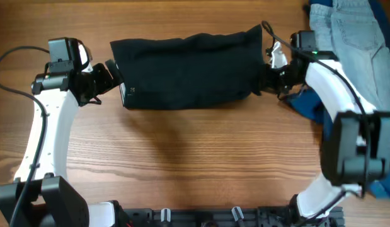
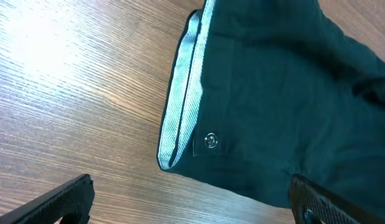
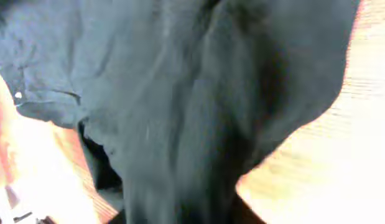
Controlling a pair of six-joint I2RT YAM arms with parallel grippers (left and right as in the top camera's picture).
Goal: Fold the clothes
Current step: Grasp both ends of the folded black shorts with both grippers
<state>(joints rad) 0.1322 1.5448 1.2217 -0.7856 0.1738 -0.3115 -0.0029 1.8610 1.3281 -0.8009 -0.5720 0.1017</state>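
Note:
A black garment [image 1: 188, 69] lies folded in a wide band across the far middle of the table. Its waistband end with a pale lining and a metal button [image 2: 210, 140] faces left. My left gripper [image 1: 113, 75] sits just off that end. In the left wrist view its fingers [image 2: 192, 208] are spread wide and empty, with the cloth's near edge reaching the right finger. My right gripper [image 1: 265, 77] is at the garment's right end. In the right wrist view the dark cloth [image 3: 180, 93] fills the frame and bunches into the jaws [image 3: 180, 214], whose fingers are mostly hidden.
A pile of other clothes lies at the far right: light blue jeans [image 1: 352, 31] and a darker blue piece [image 1: 311, 104] under the right arm. The wooden table [image 1: 195, 164] stretches in front of the garment. The arm bases stand at the near edge.

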